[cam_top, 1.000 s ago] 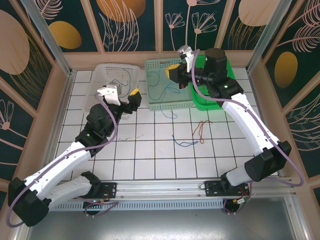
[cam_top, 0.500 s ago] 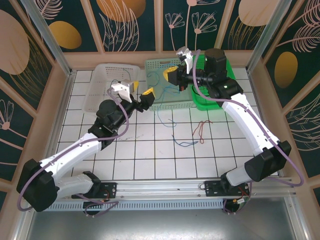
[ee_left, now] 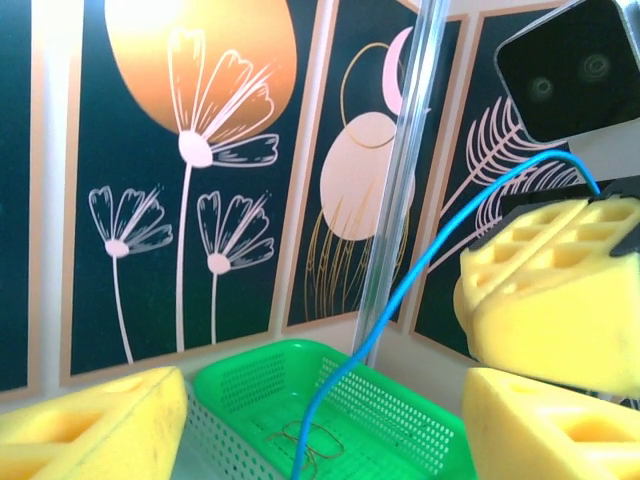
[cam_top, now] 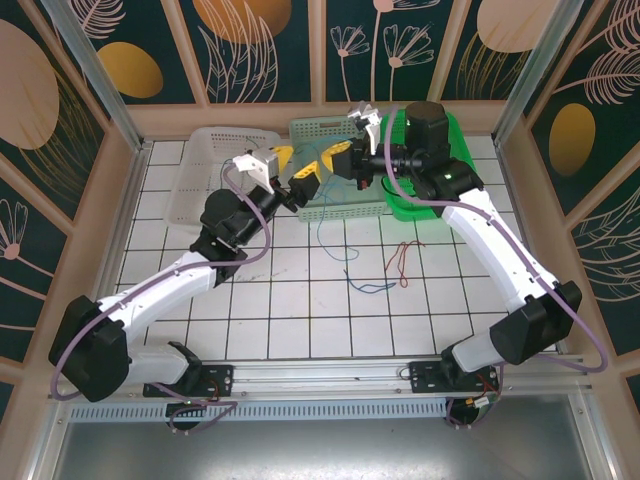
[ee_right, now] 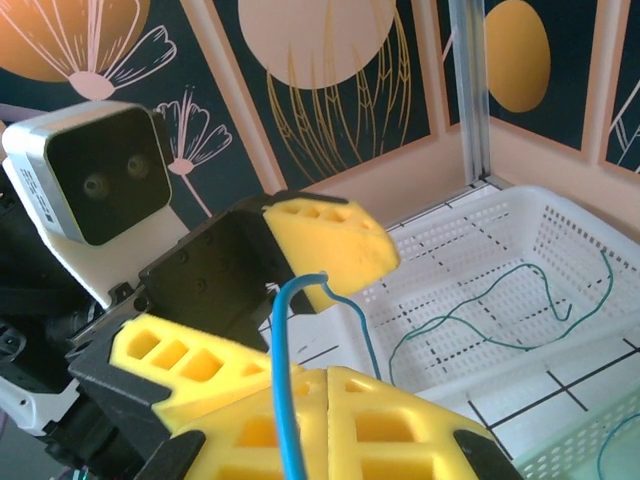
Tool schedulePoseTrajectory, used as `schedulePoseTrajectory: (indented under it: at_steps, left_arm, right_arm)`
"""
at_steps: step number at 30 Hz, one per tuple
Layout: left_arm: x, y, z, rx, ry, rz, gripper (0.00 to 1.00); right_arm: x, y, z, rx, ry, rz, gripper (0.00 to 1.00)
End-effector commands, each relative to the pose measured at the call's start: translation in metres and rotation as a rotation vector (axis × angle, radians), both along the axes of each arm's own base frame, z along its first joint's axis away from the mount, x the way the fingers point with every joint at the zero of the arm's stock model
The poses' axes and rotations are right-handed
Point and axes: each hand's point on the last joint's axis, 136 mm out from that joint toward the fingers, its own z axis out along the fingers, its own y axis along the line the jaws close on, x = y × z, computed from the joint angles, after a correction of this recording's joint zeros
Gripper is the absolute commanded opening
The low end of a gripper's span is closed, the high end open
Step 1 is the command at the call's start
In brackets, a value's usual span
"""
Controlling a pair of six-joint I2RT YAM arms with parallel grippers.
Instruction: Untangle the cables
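My right gripper (ee_right: pixel 328 400) is shut on a blue cable (ee_right: pixel 279 380), held above the pale green basket (cam_top: pixel 318 200). From the gripper (cam_top: pixel 346 158) the cable (cam_top: pixel 322 222) hangs down to the table. My left gripper (cam_top: pixel 303 165) is open right beside it, its yellow fingers (ee_right: pixel 330 245) to either side of the blue cable (ee_left: pixel 400 300) without touching it. A red cable (cam_top: pixel 403 262) and another blue cable (cam_top: pixel 365 285) lie loose on the tiles. A green cable (ee_right: pixel 500 310) lies in the white basket (ee_right: pixel 520 235). A thin brownish cable (ee_left: pixel 310 440) lies in the bright green basket (ee_left: pixel 400 420).
The white basket (cam_top: pixel 205 165), pale green basket and bright green basket (cam_top: pixel 440 205) stand in a row at the back. Wooden walls and metal posts (ee_left: pixel 400 180) enclose the table. The two wrists are very close together over the middle basket.
My left arm swung right from the white basket up to the right gripper, its jaws narrowing a little. The right gripper shifted slightly left, still pinching the blue cable.
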Motion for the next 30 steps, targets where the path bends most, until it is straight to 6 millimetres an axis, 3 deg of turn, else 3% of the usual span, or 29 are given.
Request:
schedulePoseTrajectory:
  at_steps: [1, 8, 14, 30]
  left_arm:
    - [-0.006, 0.001, 0.03, -0.014, -0.12, -0.015, 0.66]
    - [-0.008, -0.016, 0.021, 0.047, -0.141, -0.105, 0.4]
    - [0.0, -0.026, -0.001, 0.083, -0.113, -0.123, 0.27]
    - [0.004, -0.037, -0.059, 0.132, 0.003, -0.174, 0.15]
  right_arm:
    - [-0.024, -0.001, 0.018, 0.038, -0.041, 0.066, 0.0]
    - [-0.035, -0.002, 0.028, 0.064, -0.051, 0.116, 0.0]
    - [-0.046, -0.003, 0.043, 0.097, -0.056, 0.163, 0.0]
    - [-0.045, -0.031, 0.075, 0.138, -0.119, 0.081, 0.0]
